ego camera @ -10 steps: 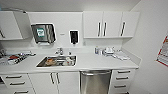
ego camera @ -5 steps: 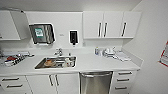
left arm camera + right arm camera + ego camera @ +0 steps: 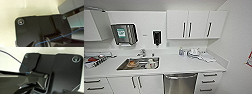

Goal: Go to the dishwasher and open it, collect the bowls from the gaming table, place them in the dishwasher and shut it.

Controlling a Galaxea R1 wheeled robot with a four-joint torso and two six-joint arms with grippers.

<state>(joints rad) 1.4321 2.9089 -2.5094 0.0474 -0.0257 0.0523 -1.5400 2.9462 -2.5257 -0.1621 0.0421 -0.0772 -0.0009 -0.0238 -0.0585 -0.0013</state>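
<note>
The dishwasher point(image 3: 180, 83) stands straight ahead under the white counter, low in the head view. Its brushed steel door is shut, and the horizontal bar handle point(image 3: 180, 76) runs across the top of the door. The bowls and the gaming table are out of view. In both wrist views the robot's own dark plate sits over a pale floor.
A steel sink point(image 3: 139, 63) with dishes in it is set into the counter point(image 3: 184, 65) left of the dishwasher. White drawers point(image 3: 208, 82) flank it on the right and cabinet doors point(image 3: 147, 84) on the left. A white wall point(image 3: 239, 50) closes the right side. Small items point(image 3: 196, 53) lie at the counter's back.
The whole head picture has shifted slightly, so the camera has moved a little nearer the counter. Nothing in the kitchenette has moved.
</note>
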